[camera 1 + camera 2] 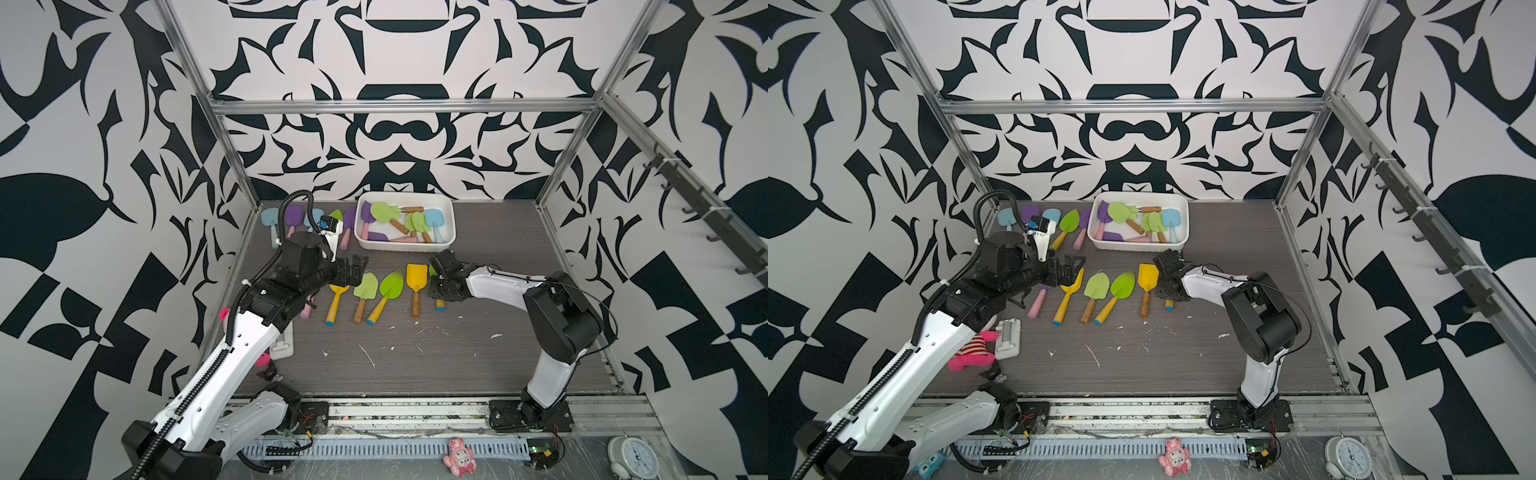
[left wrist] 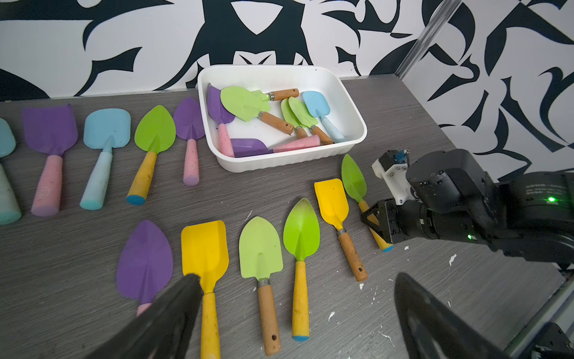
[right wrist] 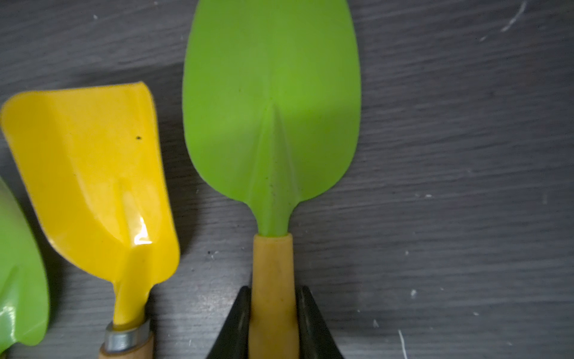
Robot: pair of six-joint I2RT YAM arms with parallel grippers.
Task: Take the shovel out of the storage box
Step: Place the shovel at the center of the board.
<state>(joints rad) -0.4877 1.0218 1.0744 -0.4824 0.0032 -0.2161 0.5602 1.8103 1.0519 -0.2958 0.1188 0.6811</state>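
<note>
left gripper (image 1: 358, 270): jaws wide, empty, above front row's left end.
storage box (image 1: 399, 246): at back, several shovels inside.
right gripper (image 3: 273, 295): clamped on yellow handle of green shovel (image 3: 270, 108), out of box, low beside yellow shovel (image 3: 93, 174).
step: likely set-down. next: release, lift clear.

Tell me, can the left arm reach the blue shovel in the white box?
Probably yes: the left gripper is open and empty, the storage box has no lid, and the blue shovel lies uncovered, with nothing between.
</note>
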